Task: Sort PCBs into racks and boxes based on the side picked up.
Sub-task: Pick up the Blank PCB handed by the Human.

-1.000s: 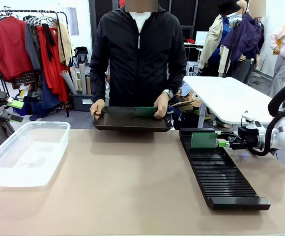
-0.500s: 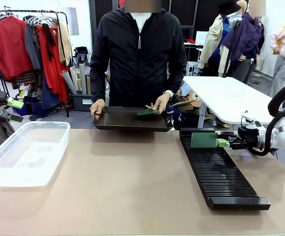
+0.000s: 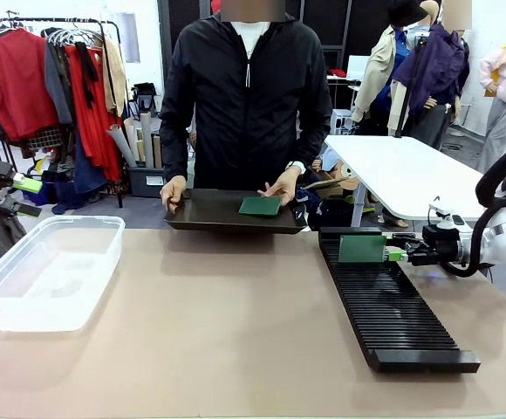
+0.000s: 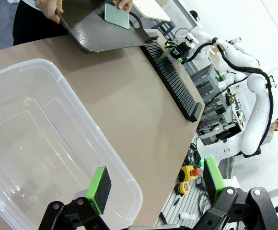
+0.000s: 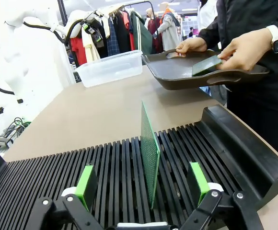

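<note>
- Now, front view: the right gripper (image 3: 403, 255) sits just beside the standing PCB (image 3: 362, 249), which is upright in a slot at the far end of the rack (image 3: 401, 323). Across the table, a person's hand (image 3: 281, 185) is at the edge of a second PCB (image 3: 260, 206) on the dark tray (image 3: 205, 216). The box (image 3: 26, 310) stands well apart at the left.
- Left wrist view: the left gripper (image 4: 154, 167) hangs over the box, jaws spread wide, with nothing between them.
- Right wrist view: the right gripper's jaws are released, one green pad on each side of the standing PCB and neither touching it. Only the slot holds the board up.
- Risk, as I judge it: backing out at a slant could let a pad catch the board's edge, tipping it across the ribs or lifting it out of the slot. A straight retreat along the fingers looks safest. Reaching toward the tray while the hand is there could bump the person.
</note>
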You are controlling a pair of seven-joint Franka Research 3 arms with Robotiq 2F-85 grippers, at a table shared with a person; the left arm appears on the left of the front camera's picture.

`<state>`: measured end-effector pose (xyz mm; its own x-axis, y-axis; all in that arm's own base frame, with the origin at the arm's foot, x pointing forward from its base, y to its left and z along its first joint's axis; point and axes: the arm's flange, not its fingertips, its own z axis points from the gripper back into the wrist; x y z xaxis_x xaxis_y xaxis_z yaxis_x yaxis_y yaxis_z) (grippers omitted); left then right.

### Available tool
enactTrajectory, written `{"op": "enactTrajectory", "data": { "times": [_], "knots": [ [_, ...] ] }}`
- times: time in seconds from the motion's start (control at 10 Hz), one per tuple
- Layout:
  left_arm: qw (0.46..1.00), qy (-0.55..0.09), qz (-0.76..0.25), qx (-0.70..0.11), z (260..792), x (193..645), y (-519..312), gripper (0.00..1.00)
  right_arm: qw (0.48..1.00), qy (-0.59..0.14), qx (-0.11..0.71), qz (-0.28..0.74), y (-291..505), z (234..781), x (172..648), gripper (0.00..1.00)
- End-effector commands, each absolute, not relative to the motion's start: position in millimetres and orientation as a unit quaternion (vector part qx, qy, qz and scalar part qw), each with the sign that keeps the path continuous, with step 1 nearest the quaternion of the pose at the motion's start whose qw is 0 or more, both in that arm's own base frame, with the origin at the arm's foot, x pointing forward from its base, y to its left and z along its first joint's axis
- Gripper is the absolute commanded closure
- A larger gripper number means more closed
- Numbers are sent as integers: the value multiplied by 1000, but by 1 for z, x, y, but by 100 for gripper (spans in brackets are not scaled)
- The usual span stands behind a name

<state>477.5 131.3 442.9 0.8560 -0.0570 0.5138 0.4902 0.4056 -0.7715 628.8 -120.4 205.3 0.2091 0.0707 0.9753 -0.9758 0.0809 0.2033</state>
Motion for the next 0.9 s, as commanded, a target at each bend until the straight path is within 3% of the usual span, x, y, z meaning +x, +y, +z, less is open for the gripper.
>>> {"op": "enactTrajectory", "data": {
  "times": [0.0,0.2,0.8],
  "knots": [
    [813,-209,-167,-517,445,476,131,0,584,-447,509,447,-120,208,632,0],
    [813,-209,-167,-517,445,476,131,0,586,-443,510,446,-120,205,629,0],
    [813,-209,-167,-517,445,476,131,0,589,-444,529,420,-157,305,566,0]
  ]
}}
